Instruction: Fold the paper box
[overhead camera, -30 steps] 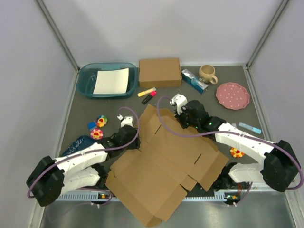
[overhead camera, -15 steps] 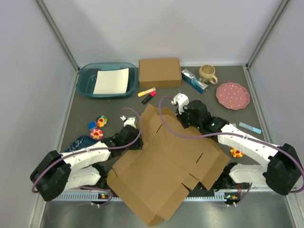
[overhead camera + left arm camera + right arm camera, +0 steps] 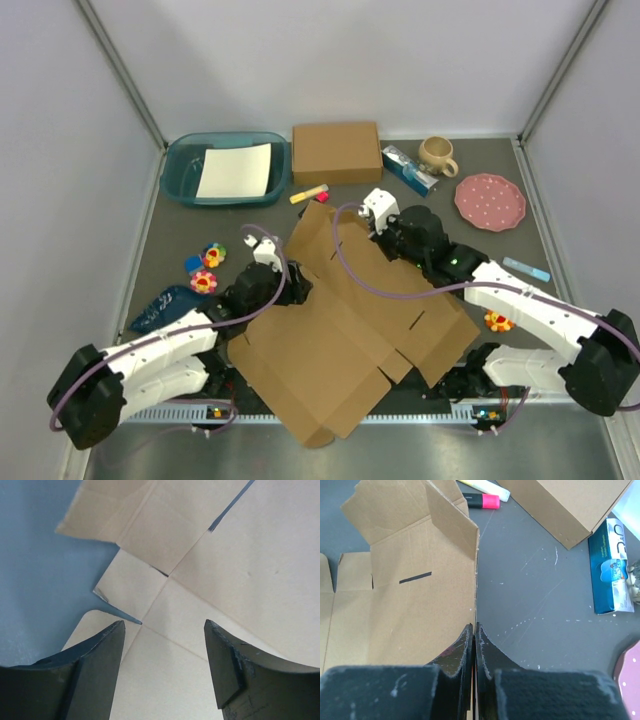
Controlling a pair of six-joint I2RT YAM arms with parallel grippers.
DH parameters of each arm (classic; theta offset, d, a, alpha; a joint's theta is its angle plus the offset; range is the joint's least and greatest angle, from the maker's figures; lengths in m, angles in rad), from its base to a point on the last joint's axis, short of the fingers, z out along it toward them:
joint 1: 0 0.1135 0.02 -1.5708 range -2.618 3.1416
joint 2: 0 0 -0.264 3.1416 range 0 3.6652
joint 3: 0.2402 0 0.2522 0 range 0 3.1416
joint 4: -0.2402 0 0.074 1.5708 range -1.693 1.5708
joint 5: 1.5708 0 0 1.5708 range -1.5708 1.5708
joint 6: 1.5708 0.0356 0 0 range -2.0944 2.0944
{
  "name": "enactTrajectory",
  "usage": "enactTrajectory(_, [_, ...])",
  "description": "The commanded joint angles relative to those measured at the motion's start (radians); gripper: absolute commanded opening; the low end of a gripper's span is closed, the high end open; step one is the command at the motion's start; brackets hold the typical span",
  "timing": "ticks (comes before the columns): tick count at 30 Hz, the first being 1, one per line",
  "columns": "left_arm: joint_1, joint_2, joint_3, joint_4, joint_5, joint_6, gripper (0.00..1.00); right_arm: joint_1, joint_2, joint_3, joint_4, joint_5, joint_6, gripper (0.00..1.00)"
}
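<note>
The paper box (image 3: 345, 330) is a large brown die-cut sheet with flaps, lying tilted across the table's near middle, its far part raised. My right gripper (image 3: 375, 225) is shut on the sheet's far right edge; in the right wrist view the fingers (image 3: 474, 635) pinch the cardboard wall (image 3: 420, 600) edge-on. My left gripper (image 3: 285, 285) is open at the sheet's left side; in the left wrist view its fingers (image 3: 107, 645) straddle a crease of the cardboard (image 3: 200, 580) without closing on it.
A smaller closed brown box (image 3: 336, 152) stands at the back. A teal bin (image 3: 180, 165) with white paper is back left. Highlighters (image 3: 308, 193), a blue carton (image 3: 409, 169), a mug (image 3: 437, 153) and a pink plate (image 3: 490, 201) lie behind. Small toys (image 3: 205, 268) sit left.
The sheet's far part has been lifted and swung towards the back, now partly hiding the red marker. Both grippers have moved a little towards the back with it.
</note>
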State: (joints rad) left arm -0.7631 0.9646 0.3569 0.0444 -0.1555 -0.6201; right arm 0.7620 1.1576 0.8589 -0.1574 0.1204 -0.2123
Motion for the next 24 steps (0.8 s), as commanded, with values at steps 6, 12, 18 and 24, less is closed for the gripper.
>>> enactTrajectory(6, [0.028, -0.103, -0.035, 0.077, -0.099, 0.033, 0.72, 0.008, -0.075, 0.009, 0.01, -0.019, -0.013, 0.0])
enactTrajectory(12, [0.041, -0.029, -0.045, 0.101, -0.078, -0.012, 0.7, -0.059, -0.024, -0.004, -0.005, -0.109, 0.12, 0.0])
enactTrajectory(18, [0.041, -0.088, -0.073, 0.118, -0.102, -0.003, 0.7, -0.115, 0.01, -0.078, 0.048, -0.094, 0.238, 0.0])
enactTrajectory(24, [0.042, -0.064, -0.059, 0.117, -0.116, 0.025, 0.7, -0.217, 0.04, -0.113, 0.088, -0.151, 0.347, 0.0])
